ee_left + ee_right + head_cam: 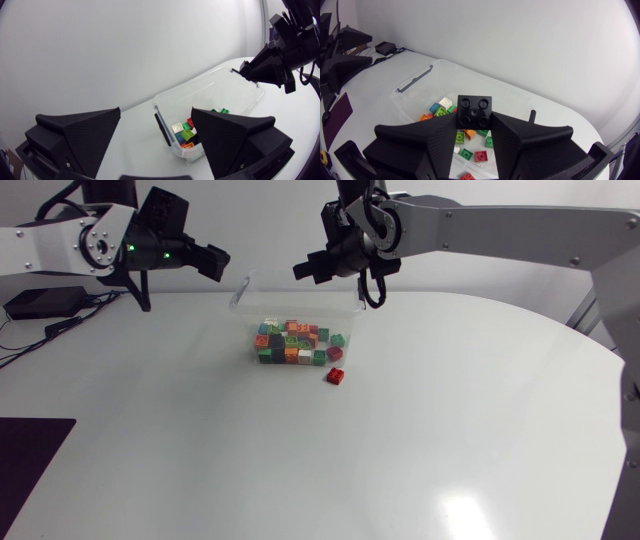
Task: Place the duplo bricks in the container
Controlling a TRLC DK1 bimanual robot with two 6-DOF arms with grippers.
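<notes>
1. Left gripper: it hangs above the far left of the table, left of the container. Its fingers are spread wide and hold nothing.

2. Container: a clear, thin-walled plastic tub at the far middle of the table. The bricks in the container lie heaped at its near end in mixed colours: green, orange, red, white and dark. I judge the walls flexible and the tub light enough to slide if I knock it.

3. Right gripper: it hovers over the far right part of the container. Its fingers are clenched on a black brick, one finger on each of two opposite side walls, studs facing the wrist camera. The tub's open interior lies directly below.

4. Red brick: it sits on the table just outside the container's near right corner, apart from the wall. It is the only brick I see outside the tub.

5. Handling, as a judgement: each brick is light, rigid, hollow plastic with smooth, somewhat slippery sides, and it is not fragile. Take hold across two flat opposite side walls, below the studs, with the fingers square to the faces. A skewed grip may let the brick twist or pop out.

6. Markings: I can make out no legible writing or label on the tub or the bricks.
</notes>
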